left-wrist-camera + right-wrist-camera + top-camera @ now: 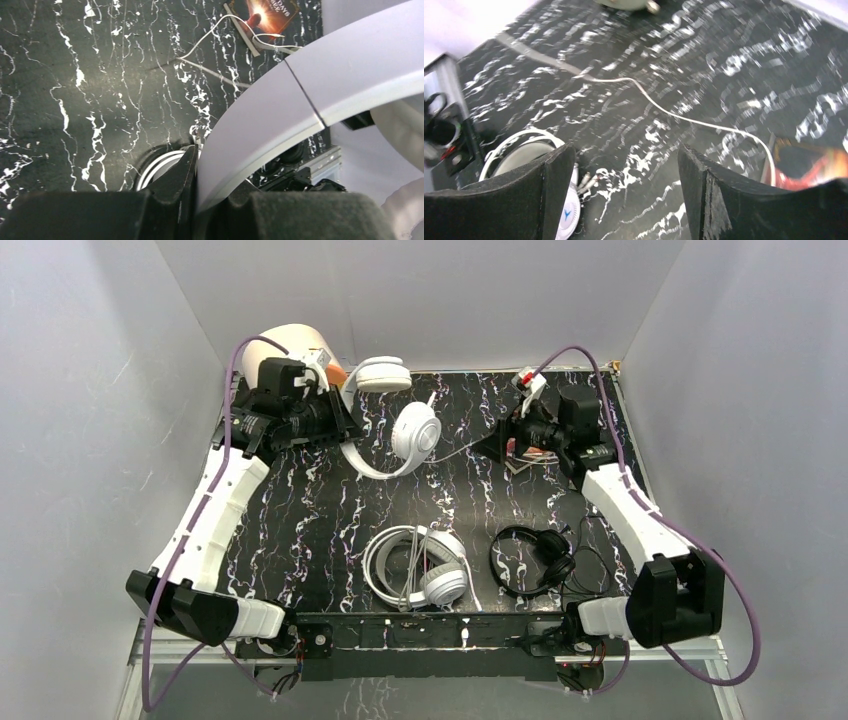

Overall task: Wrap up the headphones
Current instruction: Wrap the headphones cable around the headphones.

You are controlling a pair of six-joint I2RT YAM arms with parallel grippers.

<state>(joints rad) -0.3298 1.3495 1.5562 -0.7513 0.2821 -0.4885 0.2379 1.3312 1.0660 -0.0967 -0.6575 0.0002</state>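
Note:
My left gripper [347, 427] at the back left is shut on the headband [300, 100] of a white pair of headphones [415, 432], which it holds raised; one ear cup [383, 375] points toward the back wall. The pair's thin white cord [462, 452] trails right through the air toward my right gripper [497, 445]. That gripper [624, 185] is open, with only tabletop between its fingers and the cord [674, 112] hanging in the air beyond them. A second white pair [417, 570] lies at the front centre, and a small black pair [535, 558] sits to its right.
A colourful card [528, 455] lies on the black marbled table [330, 530] under the right gripper. A white cylindrical container [295, 340] stands at the back left corner behind the left arm. White walls enclose the table on three sides.

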